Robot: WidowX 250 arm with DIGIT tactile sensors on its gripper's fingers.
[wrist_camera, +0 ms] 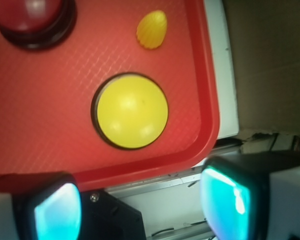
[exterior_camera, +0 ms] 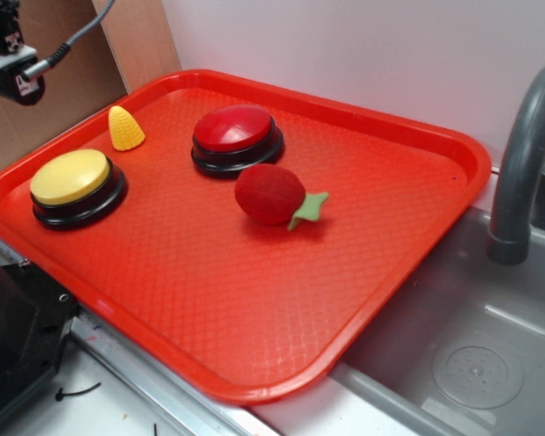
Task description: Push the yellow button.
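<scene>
The yellow button sits near the tray corner, at nine o'clock in the exterior view, with the corn cone just beside it. The tool hangs high above, fingers spread wide and empty, not yet lined up over the dome for pressing.

We see a red tray holding a red button, a yellow corn cone and a red strawberry toy; a grey sink lies right.
</scene>
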